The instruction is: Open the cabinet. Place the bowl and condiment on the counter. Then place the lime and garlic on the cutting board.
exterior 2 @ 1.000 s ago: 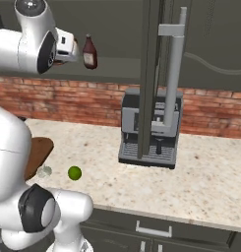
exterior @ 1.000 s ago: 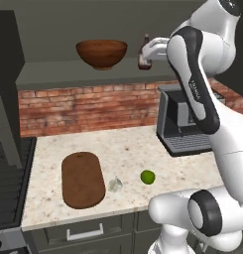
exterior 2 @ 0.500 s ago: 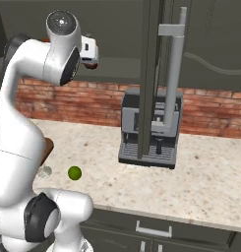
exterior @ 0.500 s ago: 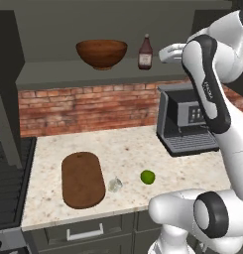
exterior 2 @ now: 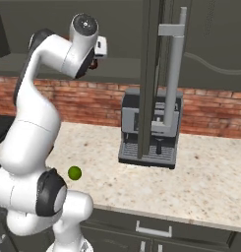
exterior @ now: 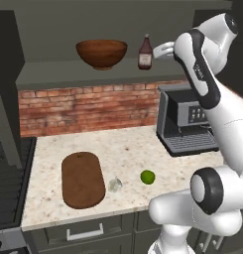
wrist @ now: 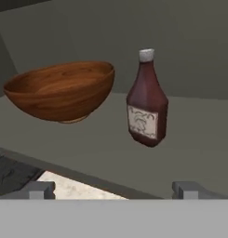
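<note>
The cabinet stands open, its door [exterior 2: 151, 74] edge-on with a long silver handle [exterior 2: 173, 78]. On its shelf [exterior: 93, 74] sit the reddish-brown wooden bowl [exterior: 101, 53] [wrist: 59, 95] and, to its right, the dark brown condiment bottle [exterior: 145, 52] [wrist: 147, 102]. My gripper [exterior: 160, 49] [wrist: 113, 190] hovers at shelf height just right of the bottle, open and empty, short of touching it. Below, on the speckled counter [exterior: 128, 149], the cutting board [exterior: 83, 178] lies bare, with the pale garlic [exterior: 115, 184] and the green lime [exterior: 148, 176] [exterior 2: 75, 173] to its right.
A coffee machine [exterior: 185, 119] [exterior 2: 151, 128] stands on the counter under the shelf's right end. The black stove [exterior: 4, 188] borders the counter on the left. The other cabinet door [exterior: 6, 99] hangs open above the stove. Drawer fronts [exterior: 86, 230] run below the counter edge.
The hand has pulled back to the right off the bottle, which now shows whole on the shelf. The arm's upper links have swung. The jaws stayed open.
</note>
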Robot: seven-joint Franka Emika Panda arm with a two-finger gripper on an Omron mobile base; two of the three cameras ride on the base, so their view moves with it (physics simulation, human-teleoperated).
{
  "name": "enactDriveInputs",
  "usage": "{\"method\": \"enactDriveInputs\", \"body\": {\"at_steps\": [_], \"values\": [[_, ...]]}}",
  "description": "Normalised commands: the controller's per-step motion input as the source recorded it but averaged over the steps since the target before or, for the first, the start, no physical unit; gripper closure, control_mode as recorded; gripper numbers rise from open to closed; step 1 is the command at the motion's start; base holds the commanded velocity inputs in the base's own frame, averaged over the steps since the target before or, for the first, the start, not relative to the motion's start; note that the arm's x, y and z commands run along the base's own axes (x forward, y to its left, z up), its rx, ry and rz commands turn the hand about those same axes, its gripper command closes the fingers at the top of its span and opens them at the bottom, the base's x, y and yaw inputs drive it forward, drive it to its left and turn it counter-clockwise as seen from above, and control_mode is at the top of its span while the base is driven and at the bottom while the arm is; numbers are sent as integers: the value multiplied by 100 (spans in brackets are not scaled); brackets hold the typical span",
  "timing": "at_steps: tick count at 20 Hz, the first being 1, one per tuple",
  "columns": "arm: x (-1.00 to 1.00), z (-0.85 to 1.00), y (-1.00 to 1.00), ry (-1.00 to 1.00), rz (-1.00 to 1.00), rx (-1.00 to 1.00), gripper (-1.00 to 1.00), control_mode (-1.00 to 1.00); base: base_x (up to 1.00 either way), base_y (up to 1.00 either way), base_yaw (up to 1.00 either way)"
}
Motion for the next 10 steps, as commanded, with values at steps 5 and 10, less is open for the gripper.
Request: {"method": "enactDriveInputs", "body": {"at_steps": [5, 10], "values": [[53, 0, 0, 0, 21, 0, -100, -100, 0, 0, 0], [49, 0, 0, 0, 15, 0, -100, -100, 0, 0, 0]]}}
